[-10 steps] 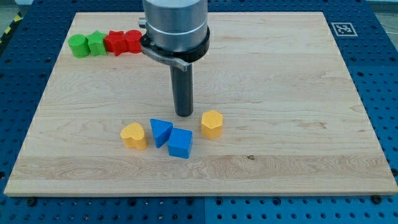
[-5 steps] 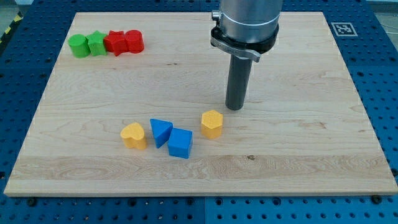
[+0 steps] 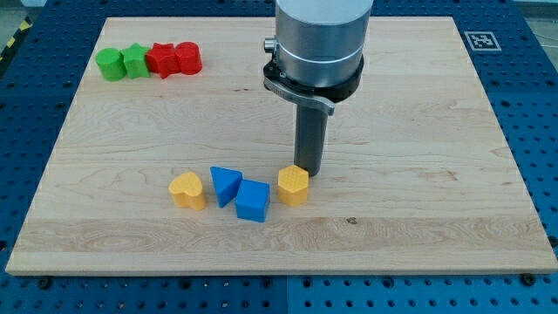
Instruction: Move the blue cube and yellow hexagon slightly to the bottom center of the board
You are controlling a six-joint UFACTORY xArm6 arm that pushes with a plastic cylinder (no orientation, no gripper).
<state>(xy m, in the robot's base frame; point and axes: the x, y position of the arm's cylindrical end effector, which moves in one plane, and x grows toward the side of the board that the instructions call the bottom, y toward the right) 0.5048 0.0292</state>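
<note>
You have my tip (image 3: 310, 171) set down on the board (image 3: 418, 131) just behind the yellow hexagon (image 3: 293, 185), at its far right edge and touching it or very nearly so; that placement makes sense, since a push from the far side drives the block toward the near edge, which is where the task wants it. There are no jaws to report on; the arm ends in a plain dark rod, so nothing is open, closed or gripping, and all it can do is shove.

The yellow hexagon sits about midway across the board, in the near half; the blue cube (image 3: 253, 201) lies just to its left and slightly nearer, close beside it though I cannot tell whether the two touch. A blue triangular block (image 3: 226, 185) presses against the cube's far left side; a yellow heart-like block (image 3: 187, 189) stands further left, a small gap away.

Judging from this, the hexagon is the block being worked first; a push angled near and left would likely carry it into the cube, so you could move both together; watch that the triangular block does not get dragged along.

Far off at the far left corner sit two green blocks (image 3: 121, 63) and two red blocks (image 3: 174, 59) in a row, well apart from the action; a marker tag (image 3: 480, 40) is at the far right corner.
</note>
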